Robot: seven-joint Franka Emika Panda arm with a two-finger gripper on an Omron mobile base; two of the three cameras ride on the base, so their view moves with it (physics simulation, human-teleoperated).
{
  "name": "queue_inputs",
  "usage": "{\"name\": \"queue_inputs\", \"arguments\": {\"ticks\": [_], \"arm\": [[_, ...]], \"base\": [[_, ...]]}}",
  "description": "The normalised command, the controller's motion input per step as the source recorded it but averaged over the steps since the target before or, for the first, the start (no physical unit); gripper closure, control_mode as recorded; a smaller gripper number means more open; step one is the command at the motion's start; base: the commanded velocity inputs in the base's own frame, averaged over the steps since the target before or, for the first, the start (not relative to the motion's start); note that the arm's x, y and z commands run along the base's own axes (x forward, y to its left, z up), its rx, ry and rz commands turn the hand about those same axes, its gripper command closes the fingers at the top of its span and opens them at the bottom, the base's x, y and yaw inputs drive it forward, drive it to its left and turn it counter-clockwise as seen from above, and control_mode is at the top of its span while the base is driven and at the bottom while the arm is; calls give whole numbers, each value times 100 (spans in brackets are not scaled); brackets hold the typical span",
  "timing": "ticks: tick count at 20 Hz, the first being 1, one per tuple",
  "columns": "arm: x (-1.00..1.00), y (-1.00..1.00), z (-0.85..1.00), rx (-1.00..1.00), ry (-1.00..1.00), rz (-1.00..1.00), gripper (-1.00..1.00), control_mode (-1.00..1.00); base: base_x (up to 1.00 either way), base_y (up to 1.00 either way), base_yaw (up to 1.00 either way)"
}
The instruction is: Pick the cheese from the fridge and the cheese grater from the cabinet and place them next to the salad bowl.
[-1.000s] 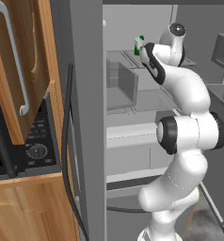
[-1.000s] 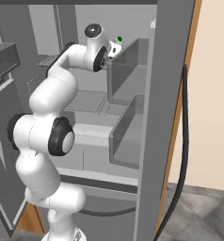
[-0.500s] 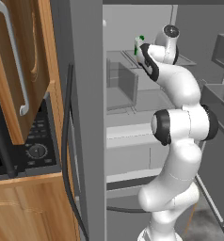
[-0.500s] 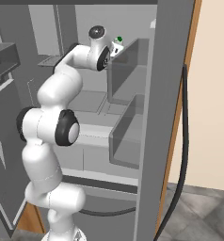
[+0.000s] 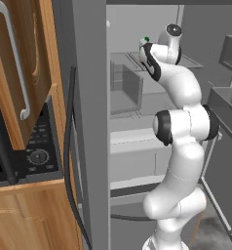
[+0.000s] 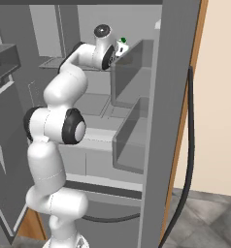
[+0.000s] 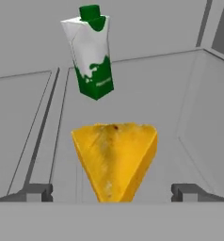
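Item: cheese, yellow-orange wedge, lying on an upper shelf of the open fridge. Position relative to my pincer: dead ahead in the hand view, centred between my two fingertips, its narrow point toward me and its broad face away, so its long axis runs along my line of approach. Pincer state: spread wide, nothing held; the wedge looks narrower than the gap, with open room on both sides of its point. Neighbour: green-and-white carton, upright behind the cheese, apart from it, deeper on the shelf. Clearances: bare shelf left and right of the wedge; fridge wall off to the right, well apart. Judgement: a short straight advance should bracket the wedge; overshoot risks nudging the carton. Arm reaches high into the fridge from the base.
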Motion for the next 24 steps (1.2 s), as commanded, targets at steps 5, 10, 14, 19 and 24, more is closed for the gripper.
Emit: {"name": "queue_inputs", "arguments": {"ticks": [5,10,14,19,24], "arm": [[6,0,-39,0,0,0,-100,-100],[7,0,-23,0,0,0,-100,-100],[29,0,0,0,0,0,-100,-100],[29,2,0,-1,-1,0,-100,-100],[0,0,0,0,0,0,-100,-100]], "base": [[0,0,0],[0,0,0],[0,0,0],[0,0,0],[0,0,0]]}}
